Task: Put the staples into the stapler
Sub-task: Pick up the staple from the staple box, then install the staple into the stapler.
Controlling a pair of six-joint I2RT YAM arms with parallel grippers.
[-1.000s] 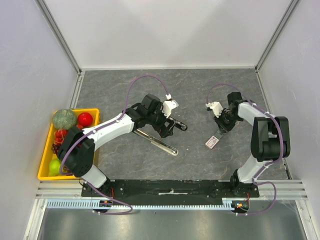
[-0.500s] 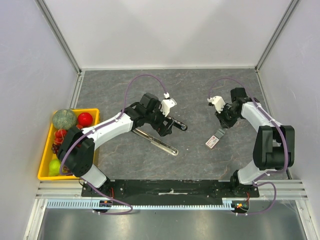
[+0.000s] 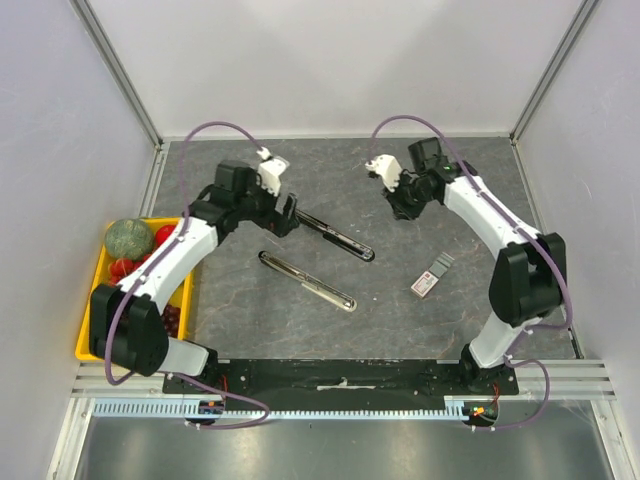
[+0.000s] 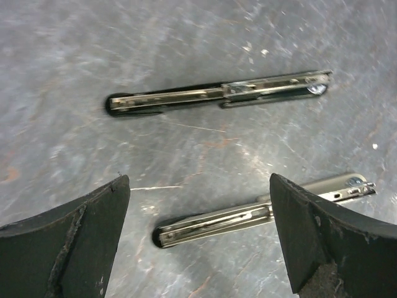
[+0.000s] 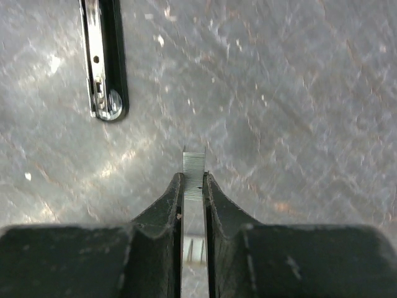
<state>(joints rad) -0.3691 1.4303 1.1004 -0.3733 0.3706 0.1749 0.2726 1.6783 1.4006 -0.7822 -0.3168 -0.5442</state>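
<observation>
Two staplers lie opened on the grey table side by side: a black one with its metal channel (image 3: 335, 236) (image 4: 217, 96) and one half black, half silver. My left gripper (image 3: 284, 216) (image 4: 197, 186) hangs open above them, touching neither. My right gripper (image 3: 400, 207) (image 5: 193, 180) is shut on a small grey strip of staples (image 5: 194, 164), raised behind and to the right of the black stapler, whose end (image 5: 105, 62) shows in the right wrist view. The white and red staples box (image 3: 430, 278) lies on the table to the right.
A yellow tray (image 3: 90, 300) with fruit stands at the left edge, beside the left arm. White walls close the table at the back and on both sides.
The left arm drew back and to the left, off the staplers, still open. The right arm rose from the staples box and swung to the back left, holding the strip.
</observation>
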